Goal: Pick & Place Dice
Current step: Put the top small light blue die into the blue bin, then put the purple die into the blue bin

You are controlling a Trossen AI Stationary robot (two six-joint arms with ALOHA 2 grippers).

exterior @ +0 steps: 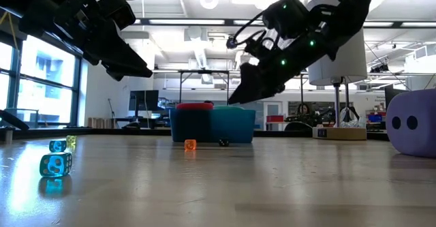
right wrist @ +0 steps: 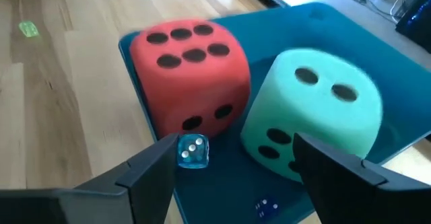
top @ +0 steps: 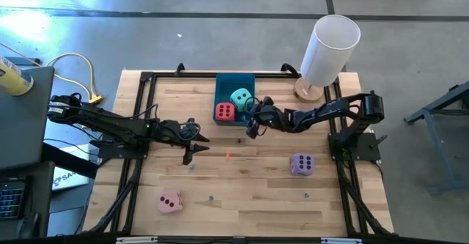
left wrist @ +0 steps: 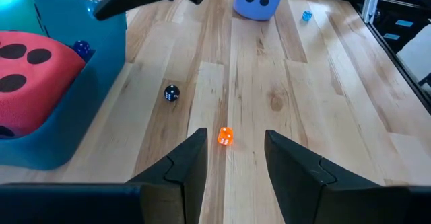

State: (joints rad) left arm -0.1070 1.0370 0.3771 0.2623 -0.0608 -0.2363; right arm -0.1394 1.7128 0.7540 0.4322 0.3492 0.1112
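I had the right pincer (top: 252, 121) hanging over the near edge of the blue tray (top: 234, 81), with its fingers spread apart and nothing between them. In the right wrist view a small clear blue die (right wrist: 193, 151) was dropping into the tray just below the gap, beside the red die (top: 224, 112) and the teal die (top: 239, 97), which were both already inside and touching each other.

My worry was this: the pincer was very close to those two soft dice. If I pulled it away low or sideways, a finger could catch the teal die or the red die and tip it out over the tray wall. (The tray also looked light, so a bump might slide it.)

The lilac die (top: 302, 164) still sat on the tabletop (top: 242, 193) near the right arm's base, and the pink die (top: 170, 202) lay near the front left corner, well apart from everything.

The left pincer (top: 192, 147) hovered over the middle of the tabletop, partly open and holding nothing, with a tiny orange die (left wrist: 225, 136) on the wood ahead of it and a tiny dark die (left wrist: 172, 93) near the tray. If it dropped down there, it could knock those little ones about. Both arms were near the tray side, so they could also bump each other.
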